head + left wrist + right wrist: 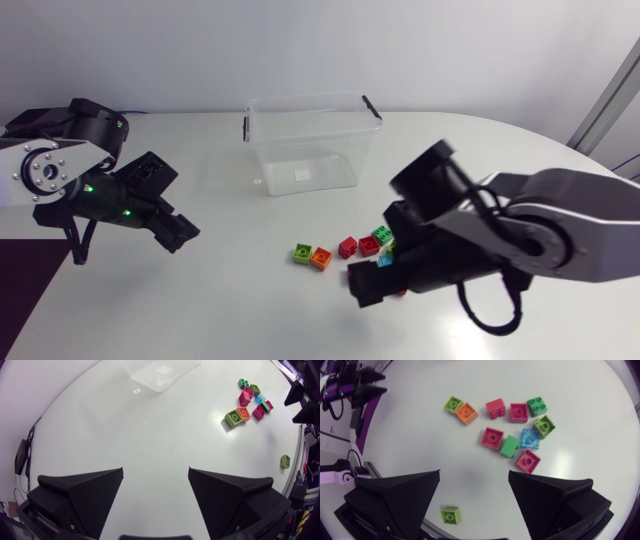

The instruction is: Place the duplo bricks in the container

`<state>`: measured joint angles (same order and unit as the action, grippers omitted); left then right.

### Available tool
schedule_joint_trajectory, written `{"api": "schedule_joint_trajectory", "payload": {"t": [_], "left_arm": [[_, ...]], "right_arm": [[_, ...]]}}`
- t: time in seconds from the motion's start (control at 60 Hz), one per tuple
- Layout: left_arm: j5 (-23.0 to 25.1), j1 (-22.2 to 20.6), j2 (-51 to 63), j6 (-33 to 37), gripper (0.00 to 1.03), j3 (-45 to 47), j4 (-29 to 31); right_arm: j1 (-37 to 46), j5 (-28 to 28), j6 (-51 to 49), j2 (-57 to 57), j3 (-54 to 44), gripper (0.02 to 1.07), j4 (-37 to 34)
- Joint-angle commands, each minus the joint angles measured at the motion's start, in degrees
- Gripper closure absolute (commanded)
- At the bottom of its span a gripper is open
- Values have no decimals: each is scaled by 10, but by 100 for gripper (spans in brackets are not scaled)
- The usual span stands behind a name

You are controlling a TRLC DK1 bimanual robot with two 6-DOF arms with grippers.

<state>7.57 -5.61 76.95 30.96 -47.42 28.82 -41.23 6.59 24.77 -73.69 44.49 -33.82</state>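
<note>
Several duplo bricks lie in a loose cluster on the white table: a lime brick (302,254) touching an orange one (321,258), a red one (347,247), a green one (381,236). In the right wrist view they lie ahead of my open right gripper (474,474): lime (453,404), orange (466,413), red (495,408), cyan (530,438). A lone lime brick (450,515) sits under that gripper, by one finger. The clear container (305,140) stands at the back, with no brick showing in it. My left gripper (180,232) hangs open over bare table, well left of the bricks.
The container's black latch handles (372,108) stick out at its sides. In the left wrist view the cluster (245,410) lies far ahead of the open left gripper (155,472), with the lone brick (285,461) near the table's edge. My right arm (540,235) covers the table's right side.
</note>
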Motion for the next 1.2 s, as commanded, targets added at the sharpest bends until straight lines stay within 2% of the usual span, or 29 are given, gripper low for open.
{"api": "schedule_joint_trajectory", "payload": {"t": [0.0, 0.233, 0.417, 0.65, 0.833, 0.967, 1.117, 1.183], "left_arm": [[8, 11, 10, 28, 13, -9, 4], [9, 25, 7, 44, 13, -11, 9], [10, 25, 7, 47, 13, -14, 15], [10, 20, 0, 53, 12, -11, 26], [10, 21, -13, 61, 12, -8, 36], [10, 21, -17, 64, 12, -10, 41], [10, 20, -19, 70, 12, -8, 44], [10, 20, -21, 74, 12, -7, 48]], "right_arm": [[-39, -9, 33, -59, 24, 8, -22], [-105, -21, 32, -135, 53, 8, -75], [-132, -4, 26, -192, 93, 8, -151], [-149, 52, 15, -235, 99, 8, -164], [-158, 59, 13, -259, 104, 9, -174], [-173, 57, 9, -278, 119, 29, -173], [-181, 52, 4, -305, 129, 36, -174], [-184, 44, -3, -311, 134, 58, -172]]}}
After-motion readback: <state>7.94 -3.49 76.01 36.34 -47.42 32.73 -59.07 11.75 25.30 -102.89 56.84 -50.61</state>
